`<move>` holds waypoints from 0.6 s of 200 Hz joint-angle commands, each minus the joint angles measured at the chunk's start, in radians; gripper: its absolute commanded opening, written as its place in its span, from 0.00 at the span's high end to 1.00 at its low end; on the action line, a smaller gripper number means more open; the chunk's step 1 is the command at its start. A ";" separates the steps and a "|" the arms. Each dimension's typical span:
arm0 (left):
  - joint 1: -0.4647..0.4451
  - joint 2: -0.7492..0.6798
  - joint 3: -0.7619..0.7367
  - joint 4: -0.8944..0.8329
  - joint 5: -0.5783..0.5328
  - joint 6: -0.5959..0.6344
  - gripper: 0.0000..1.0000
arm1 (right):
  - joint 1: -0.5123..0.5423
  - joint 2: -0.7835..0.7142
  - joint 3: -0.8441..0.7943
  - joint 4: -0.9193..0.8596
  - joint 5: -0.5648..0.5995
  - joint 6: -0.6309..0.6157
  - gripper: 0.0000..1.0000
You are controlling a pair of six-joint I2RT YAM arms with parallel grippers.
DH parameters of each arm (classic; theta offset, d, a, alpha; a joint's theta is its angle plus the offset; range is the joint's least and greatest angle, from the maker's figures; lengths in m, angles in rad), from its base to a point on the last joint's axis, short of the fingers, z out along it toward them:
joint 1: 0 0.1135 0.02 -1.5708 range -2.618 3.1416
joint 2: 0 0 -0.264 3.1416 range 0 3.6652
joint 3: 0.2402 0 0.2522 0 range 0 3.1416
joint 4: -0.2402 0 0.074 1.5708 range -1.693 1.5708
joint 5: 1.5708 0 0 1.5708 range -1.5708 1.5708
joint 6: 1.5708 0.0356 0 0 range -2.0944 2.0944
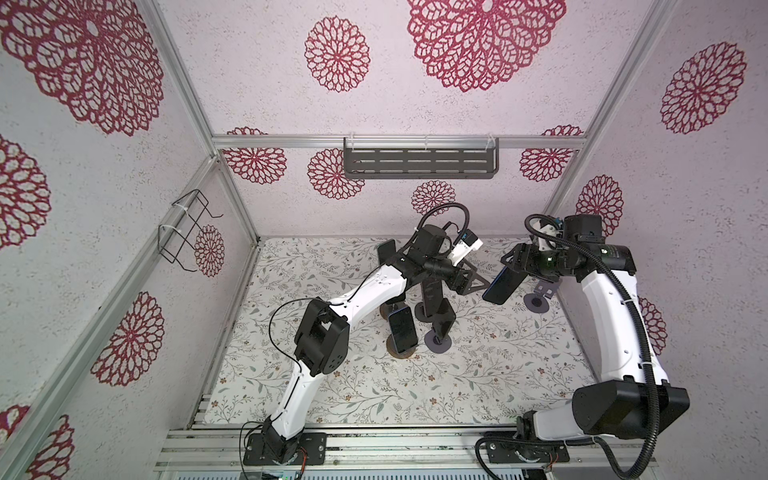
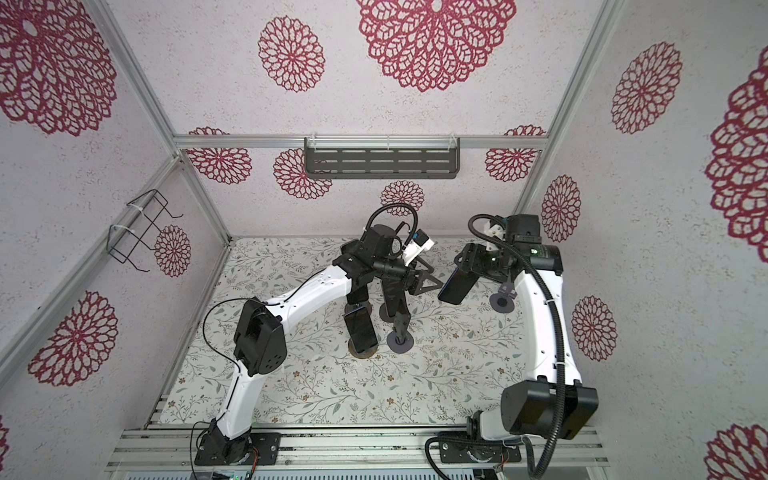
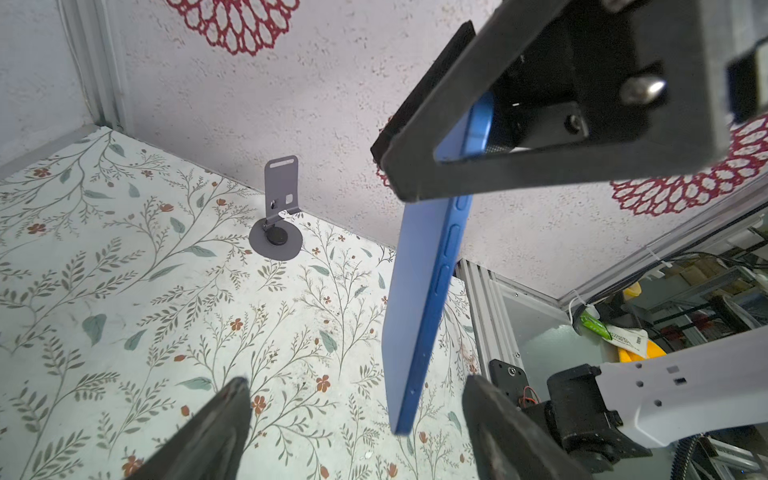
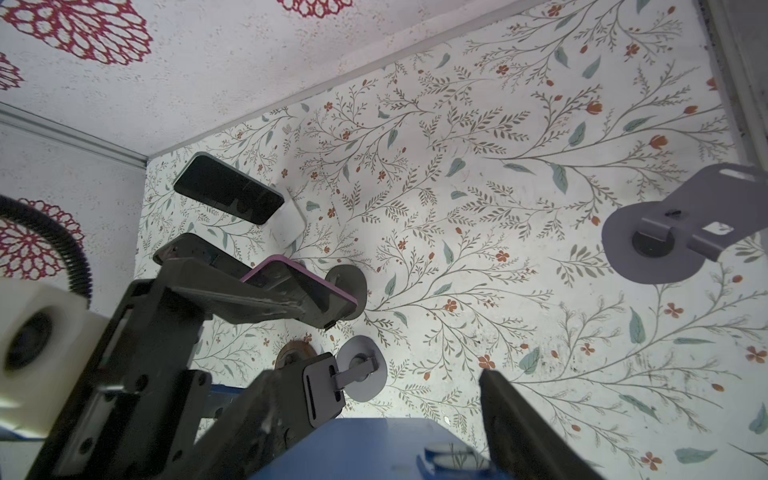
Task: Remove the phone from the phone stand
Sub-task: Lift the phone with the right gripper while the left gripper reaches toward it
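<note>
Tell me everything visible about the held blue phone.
The blue phone is a slim slab: matte blue back, shiny blue edge with side buttons, dark screen. It hangs tilted in mid-air, clamped near its upper end by the right gripper. The open left gripper flanks its lower end, apparently not touching.
</note>
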 commanded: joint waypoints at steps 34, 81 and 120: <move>-0.042 0.050 0.089 0.043 0.027 -0.015 0.22 | 0.014 -0.044 0.021 0.039 -0.036 0.011 0.89; -0.059 0.080 0.130 0.013 0.019 -0.002 0.47 | 0.017 -0.047 -0.009 0.084 -0.064 0.035 0.89; -0.063 0.080 0.128 0.025 0.008 -0.009 0.73 | 0.021 -0.047 -0.024 0.107 -0.100 0.039 0.90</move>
